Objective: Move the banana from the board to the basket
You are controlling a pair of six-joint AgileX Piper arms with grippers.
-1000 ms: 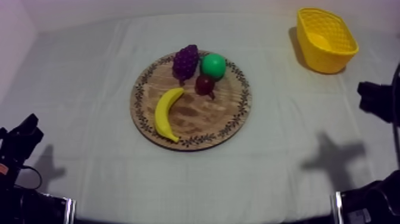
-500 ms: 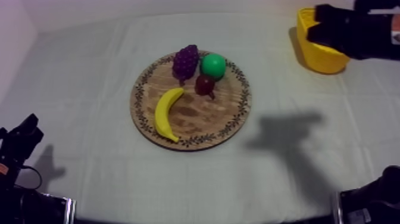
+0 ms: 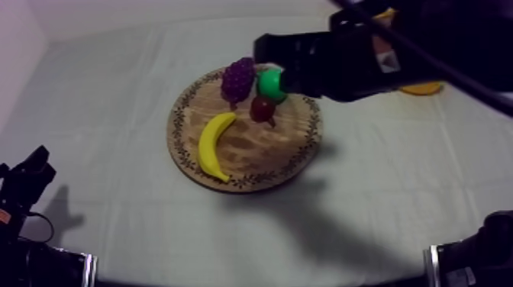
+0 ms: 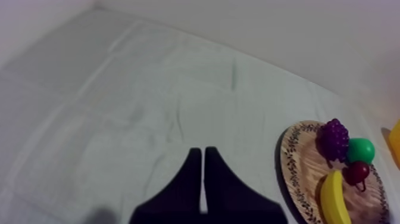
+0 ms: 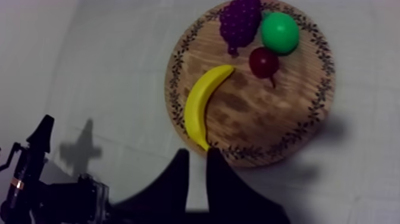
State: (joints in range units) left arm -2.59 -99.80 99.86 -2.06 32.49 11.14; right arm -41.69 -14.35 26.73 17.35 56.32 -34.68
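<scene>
My right gripper (image 5: pixel 198 156) hangs high over the wooden board by the green ball, fingers slightly spread with nothing between them. The banana (image 5: pixel 199 101) lies on the board, untouched. My left gripper (image 4: pixel 203 150) rests pressed together, well apart. The yellow basket (image 3: pixel 418 89) sits mostly hidden behind my right arm (image 3: pixel 359 57).

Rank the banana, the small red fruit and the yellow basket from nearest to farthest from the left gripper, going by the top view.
1. banana: on the wooden board, at the side toward the left gripper.
2. small red fruit: farther in on the board, past the banana.
3. yellow basket: across the table, at its far right.
</scene>
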